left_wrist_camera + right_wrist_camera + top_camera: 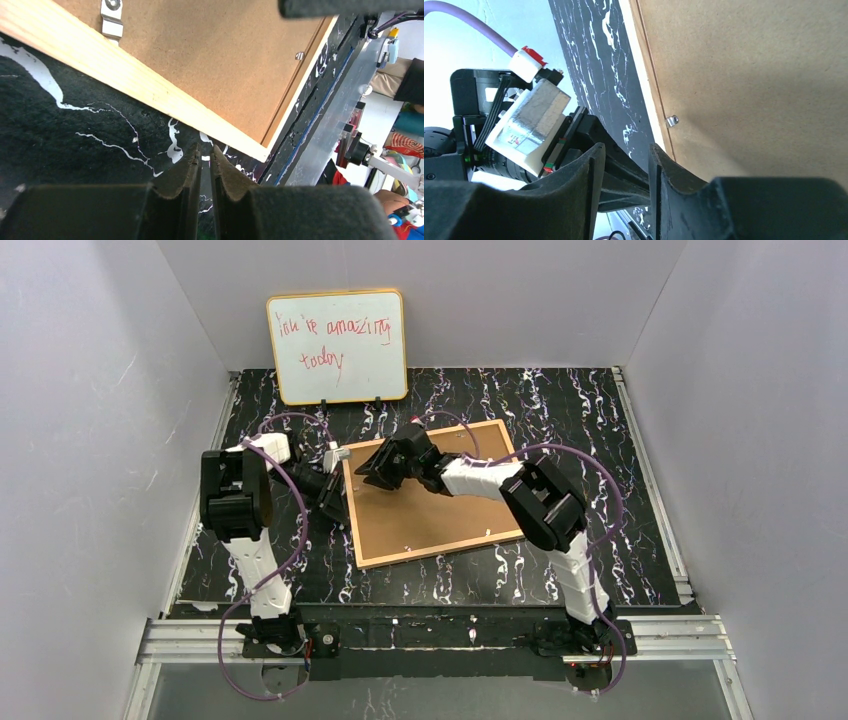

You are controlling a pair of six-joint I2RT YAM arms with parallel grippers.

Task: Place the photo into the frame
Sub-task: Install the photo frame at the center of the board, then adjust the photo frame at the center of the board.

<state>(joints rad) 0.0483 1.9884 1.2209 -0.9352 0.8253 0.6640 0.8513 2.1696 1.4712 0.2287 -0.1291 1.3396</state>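
The frame [430, 500] lies back side up on the black marbled table, its brown fibreboard back [749, 75] facing me inside the golden-wood rim [125, 70]. The photo is not in view. My left gripper [206, 147] hovers low over the table just off the frame's left edge [338, 508]. Its fingers are shut to a thin slit with nothing between them. My right gripper [626, 147] reaches over the frame's left part [375, 470], open and empty, with the left gripper showing through its gap.
A yellow-rimmed whiteboard [338, 345] with red handwriting stands at the back left. Small metal tabs [671, 120] and a hanger plate [112, 20] sit on the frame's back. Grey walls close in both sides. An aluminium rail [430, 635] runs along the near edge.
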